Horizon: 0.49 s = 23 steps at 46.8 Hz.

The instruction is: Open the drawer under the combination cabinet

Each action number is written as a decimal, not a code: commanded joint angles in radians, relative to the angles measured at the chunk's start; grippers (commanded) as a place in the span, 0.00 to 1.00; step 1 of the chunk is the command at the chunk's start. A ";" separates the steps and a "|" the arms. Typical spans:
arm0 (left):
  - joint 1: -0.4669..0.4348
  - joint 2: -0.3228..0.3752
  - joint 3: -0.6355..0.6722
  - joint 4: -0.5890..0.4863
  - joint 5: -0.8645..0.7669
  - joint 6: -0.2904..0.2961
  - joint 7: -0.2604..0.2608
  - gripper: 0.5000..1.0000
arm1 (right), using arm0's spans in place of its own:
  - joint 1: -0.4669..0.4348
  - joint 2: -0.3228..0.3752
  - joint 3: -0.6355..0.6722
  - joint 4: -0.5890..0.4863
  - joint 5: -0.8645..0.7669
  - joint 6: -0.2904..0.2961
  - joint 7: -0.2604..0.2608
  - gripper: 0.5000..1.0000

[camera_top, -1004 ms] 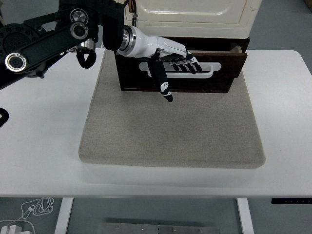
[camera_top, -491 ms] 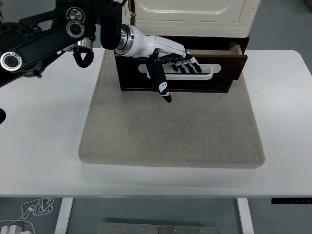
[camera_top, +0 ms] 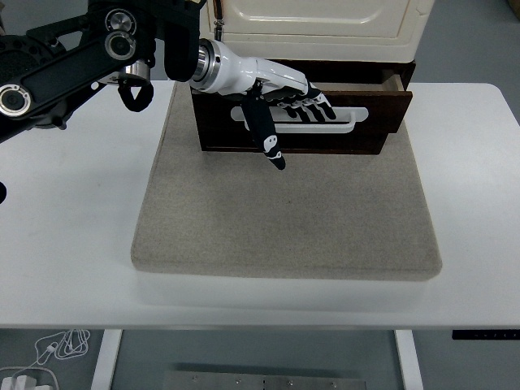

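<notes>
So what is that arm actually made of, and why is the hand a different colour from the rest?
Only looks can be judged. The left arm is black, built of chunky links with round silver-ringed joints. A shiny metal cuff joins it to the left hand, which has a glossy white shell on its back, black fingers with white patches, and a black thumb with small white marks.

The drawer (camera_top: 301, 122) is dark brown, with a white handle (camera_top: 357, 120) on its front. The cabinet (camera_top: 317, 20) above is cream. The mat (camera_top: 284, 219) is grey-beige, with a fine speckled look. The counter (camera_top: 65, 244) is white. The hand (camera_top: 280, 101) is white with black fingers (camera_top: 264, 134); the arm (camera_top: 73, 57) is black with silver rings.
</notes>
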 commanded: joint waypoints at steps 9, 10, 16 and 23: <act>0.002 -0.003 0.004 0.006 0.005 0.000 -0.001 0.97 | 0.000 0.000 0.000 0.000 0.000 0.000 0.000 0.86; 0.002 -0.003 0.004 0.006 0.005 0.000 -0.001 0.97 | 0.000 0.000 0.000 0.000 0.000 0.000 0.000 0.86; 0.002 -0.004 0.006 0.009 0.006 0.000 -0.001 0.96 | 0.000 0.000 0.000 0.000 0.000 0.000 0.000 0.86; 0.002 -0.004 0.011 0.011 0.008 0.000 -0.001 0.96 | 0.000 0.000 0.000 0.000 0.000 0.000 0.000 0.86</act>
